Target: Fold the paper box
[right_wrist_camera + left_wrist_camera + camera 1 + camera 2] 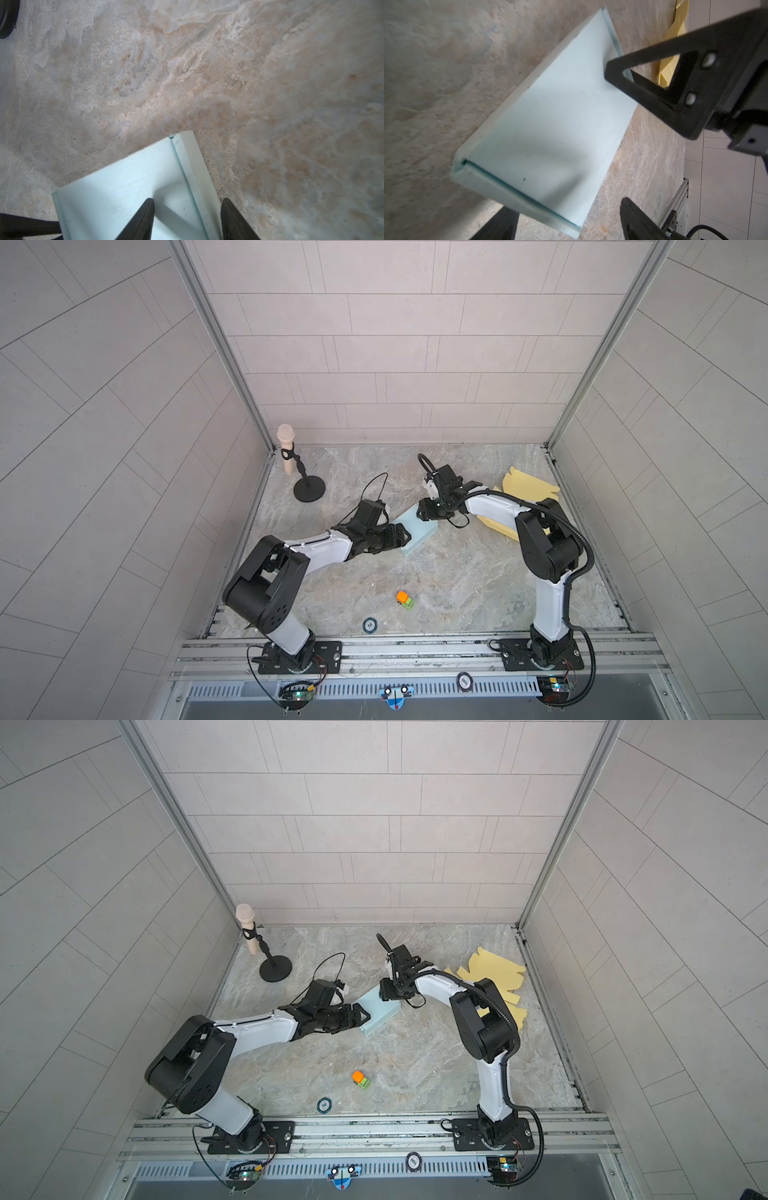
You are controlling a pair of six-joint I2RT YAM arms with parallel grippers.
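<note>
My left claw (404, 536) stood wide open at the left end of the pale blue paper box (417, 533), which lay in the middle of the table (457, 585). My right claw (427, 514) was parted too, its fingers (143, 220) astride the box's far edge.

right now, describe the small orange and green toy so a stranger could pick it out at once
On the marbled table, look near the front edge, about midway across. The toy lies beside a round dark disc. It alone is part orange, part green; the paper box is pale blue, the flat sheets yellow.
</note>
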